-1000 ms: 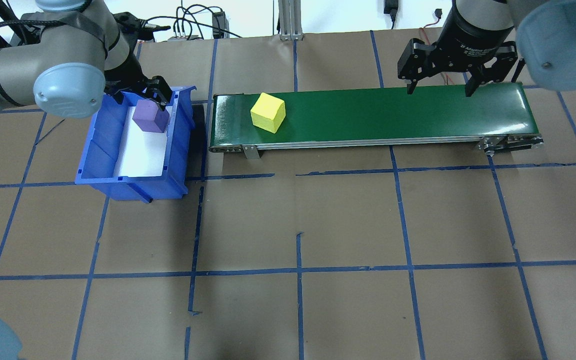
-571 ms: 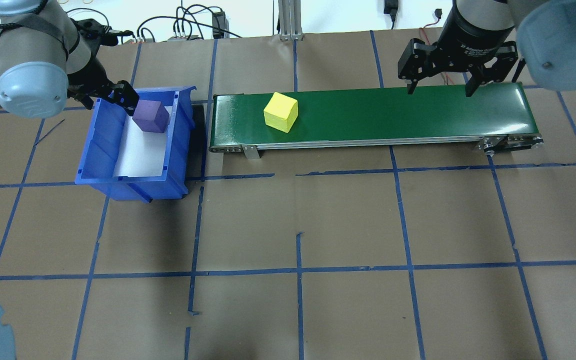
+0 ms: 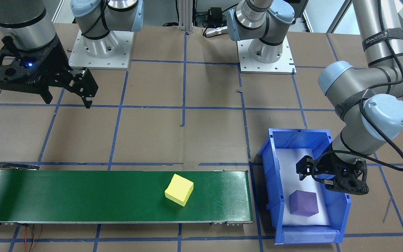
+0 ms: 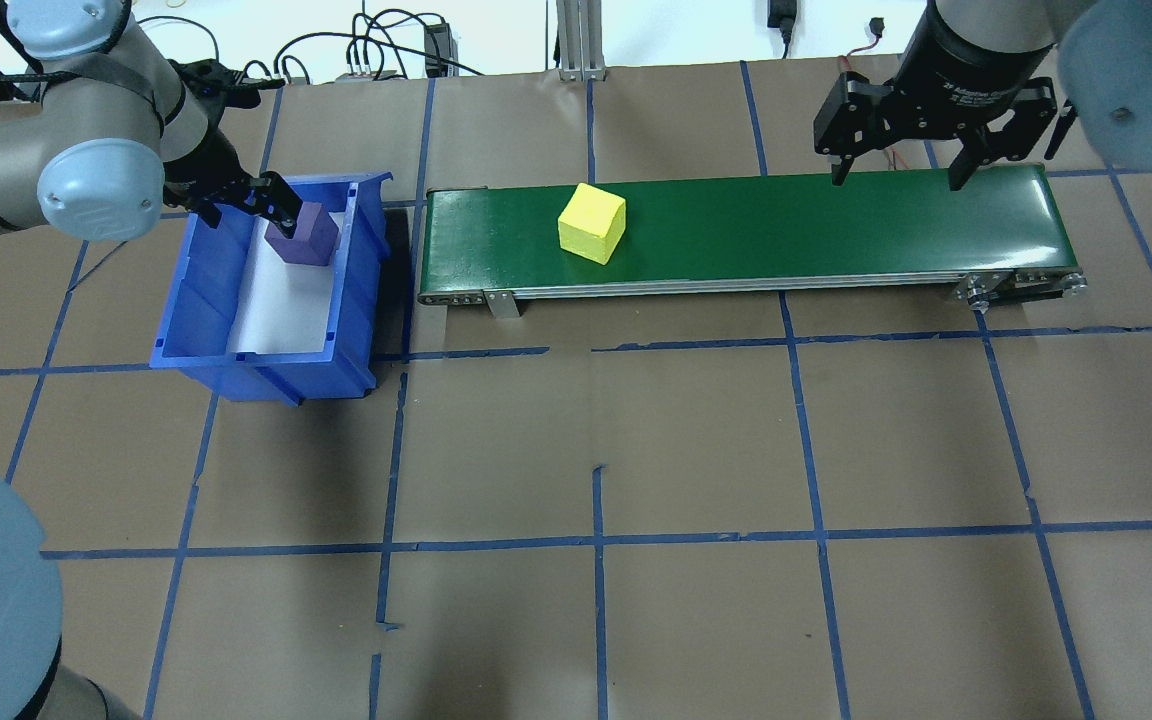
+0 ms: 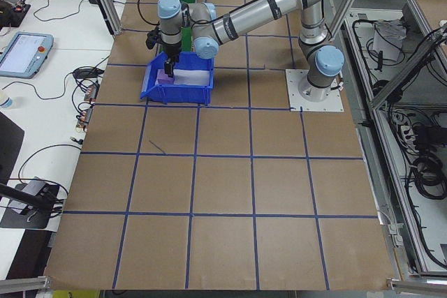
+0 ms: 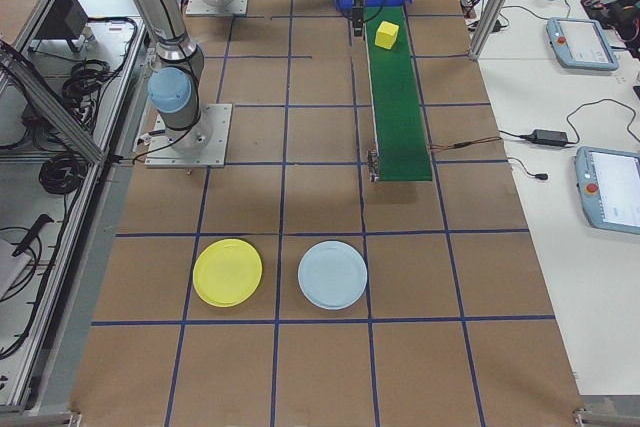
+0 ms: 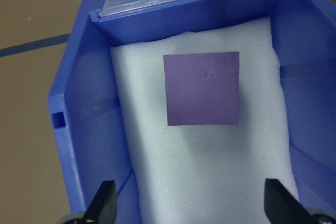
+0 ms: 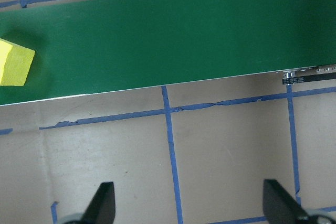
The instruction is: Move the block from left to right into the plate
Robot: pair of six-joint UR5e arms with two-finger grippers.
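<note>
Yellow block point(image 4: 592, 223) is seen riding the green conveyor point(image 4: 836, 230), left of centre in the overhead view, presumably so it gets carried toward the right gripper point(image 4: 903, 170). That gripper hangs at the upper right by the belt's far end with jaws spread and empty, likely staged to catch the block on arrival. The left gripper point(image 3: 322, 175) hovers in the blue bin point(image 3: 271, 182) at the upper left, jaws released, just beside a purple block point(image 4: 302, 235) resting on white foam, probably lined up for the next pick. The yellow plate point(image 6: 227, 272) lies on the counter past the belt's end, beside a pale blue plate point(image 6: 333, 275), nothing on it.
</note>
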